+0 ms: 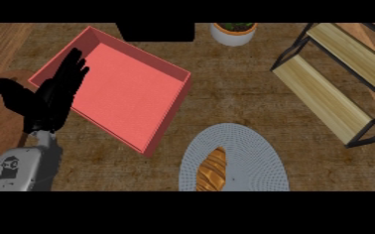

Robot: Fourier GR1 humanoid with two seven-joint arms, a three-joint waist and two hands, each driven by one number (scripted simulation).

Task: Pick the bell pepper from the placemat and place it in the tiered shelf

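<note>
- Placemat (253, 144): round, pale grey and woven, lying flat on the brown table (219, 104) at the lower middle of the view; its lower edge is cut off by the view's bottom.
- On the placemat's left half lies an elongated, golden-brown object with darker streaks (212, 171), set lengthwise. It does not look like a bell pepper, and no other item lies on the placemat.
- Red tray (157, 129): a shallow square tray with raised walls, up and to the left of the placemat, its near corner close to the placemat's rim but apart from it. Nothing lies inside it.
- Left hand (55, 96): black, shown well to the left of the placemat over the tray's left wall, fingers (73, 67) straight and spread upward, holding nothing. Its grey forearm (29, 166) enters from the lower left.
- Right hand: not seen in the view.
- Tiered shelf (322, 96): light wooden boards in a dark frame, up and to the right of the placemat, well apart from it; both visible boards are bare.
- Potted plant (234, 32): a white pot holding greenery, directly above the placemat at the view's top edge.
- Dark rectangular object (155, 31): at the top edge, left of the pot; what it is cannot be told.
</note>
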